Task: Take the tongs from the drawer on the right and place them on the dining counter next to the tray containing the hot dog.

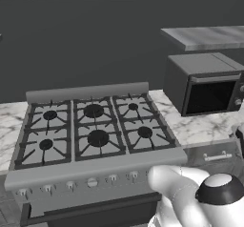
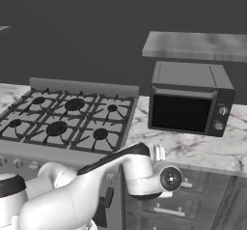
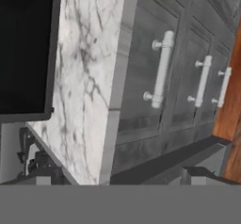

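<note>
A home kitchen, plainly — a six-burner gas stove with a row of knobs along its front sits in a white marble wall counter with grey veins. Up and to the right of the claw stands a dark microwave, its black glass door shut, with a grey shelf on the dark wall above it. Just ahead of the claw, under the counter's edge, run dark grey drawer fronts with pale bar handles — and a strip of reddish wood floor shows beyond them.
</note>
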Controlling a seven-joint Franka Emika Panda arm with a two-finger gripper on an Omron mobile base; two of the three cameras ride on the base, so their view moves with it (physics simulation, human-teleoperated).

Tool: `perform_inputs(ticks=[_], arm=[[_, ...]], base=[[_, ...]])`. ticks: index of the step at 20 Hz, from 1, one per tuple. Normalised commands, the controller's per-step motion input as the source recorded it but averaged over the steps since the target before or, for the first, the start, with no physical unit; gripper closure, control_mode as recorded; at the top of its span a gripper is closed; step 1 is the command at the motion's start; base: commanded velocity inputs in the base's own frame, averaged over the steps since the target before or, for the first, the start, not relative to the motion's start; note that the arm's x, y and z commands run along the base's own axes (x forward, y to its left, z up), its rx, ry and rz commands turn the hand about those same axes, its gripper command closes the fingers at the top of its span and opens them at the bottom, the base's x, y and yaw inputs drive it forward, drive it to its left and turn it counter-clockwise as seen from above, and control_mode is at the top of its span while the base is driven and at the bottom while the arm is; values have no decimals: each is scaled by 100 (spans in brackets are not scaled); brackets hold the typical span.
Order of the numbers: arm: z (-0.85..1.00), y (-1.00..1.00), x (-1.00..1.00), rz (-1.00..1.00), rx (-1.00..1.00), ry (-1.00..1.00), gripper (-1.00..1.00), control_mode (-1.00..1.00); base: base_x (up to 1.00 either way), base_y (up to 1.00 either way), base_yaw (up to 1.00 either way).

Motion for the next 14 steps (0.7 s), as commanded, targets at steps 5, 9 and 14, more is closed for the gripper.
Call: perform_inputs(ticks=[5,9,14], arm=[[-27,-17,0,-4,2,-3,-100,-100],[-29,-12,0,-1,0,-5,-100,-100],[-29,-5,0,0,0,-4,-100,-100]], base=[[0,0,0],[0,0,0],[0,0,0]])
